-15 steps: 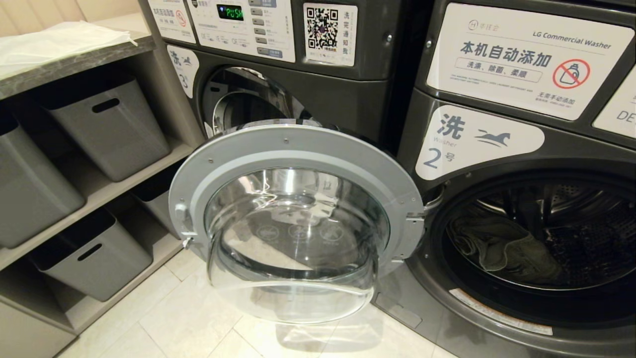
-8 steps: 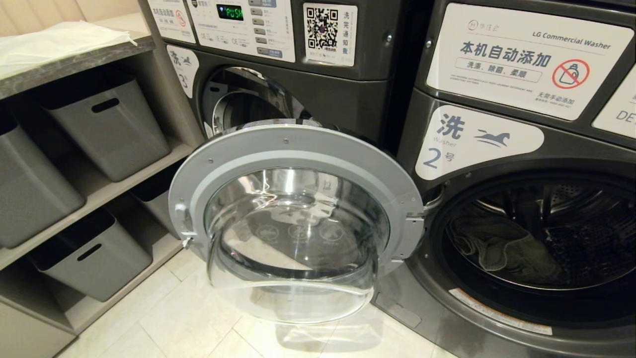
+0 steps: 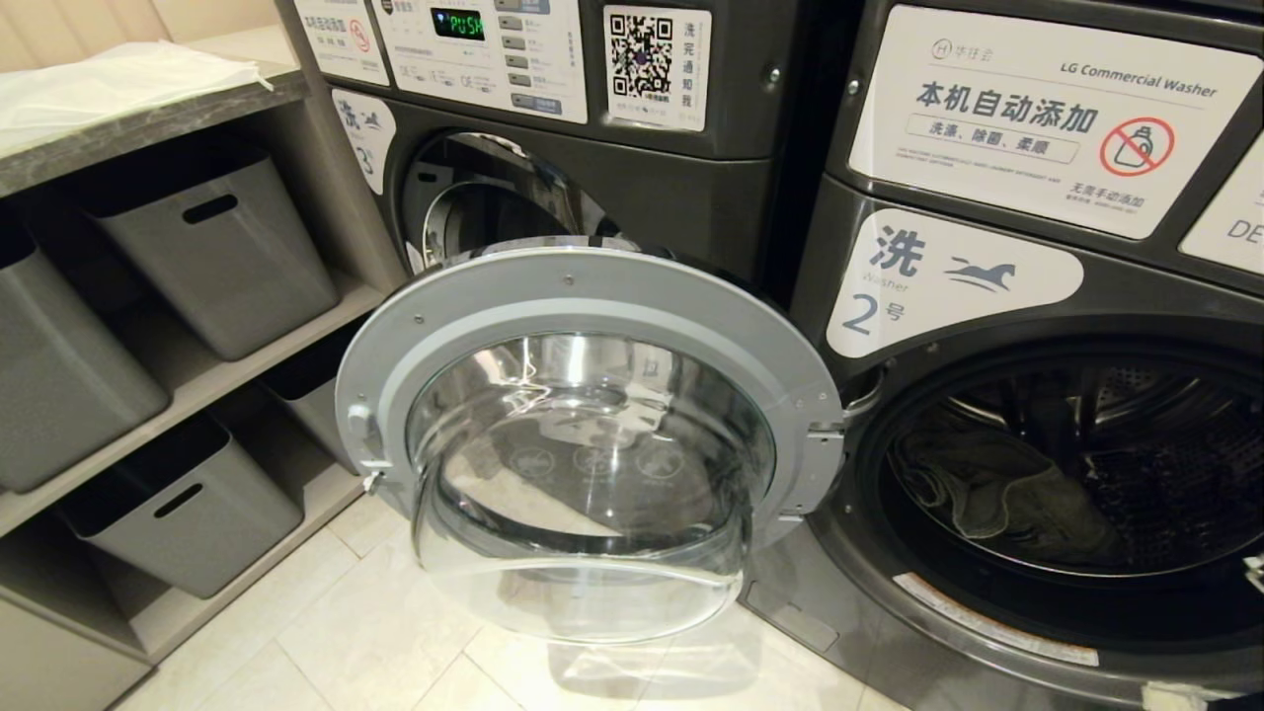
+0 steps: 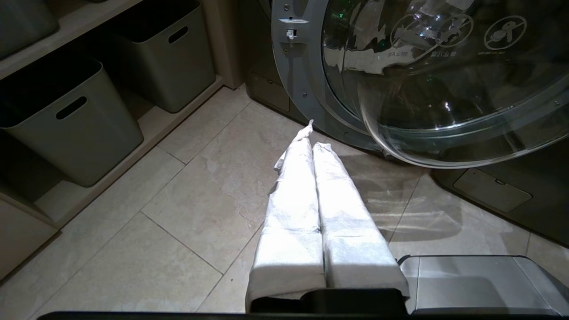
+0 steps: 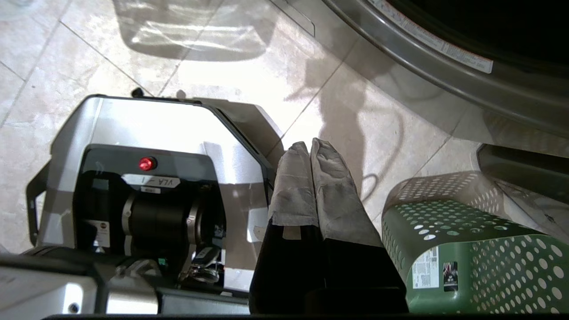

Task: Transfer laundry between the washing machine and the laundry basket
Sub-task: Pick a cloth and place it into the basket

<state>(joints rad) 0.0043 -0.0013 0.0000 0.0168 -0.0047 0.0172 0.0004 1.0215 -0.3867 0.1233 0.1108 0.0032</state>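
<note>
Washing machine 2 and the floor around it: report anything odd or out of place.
Nothing stands out. Washing machine 2 has its door swung wide open, the laundry lies inside the drum, and the green laundry basket stands upright on the floor.

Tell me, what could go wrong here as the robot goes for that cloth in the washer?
1. The open door of the washing machine juts out over the floor; an arm swinging past might knock it.
2. The laundry lies deep in the dark drum, so the shut right gripper may snag the rim or grab only a fold.
3. The laundry basket sits low beside the right gripper; a dangling garment could miss it and land on the floor.
</note>
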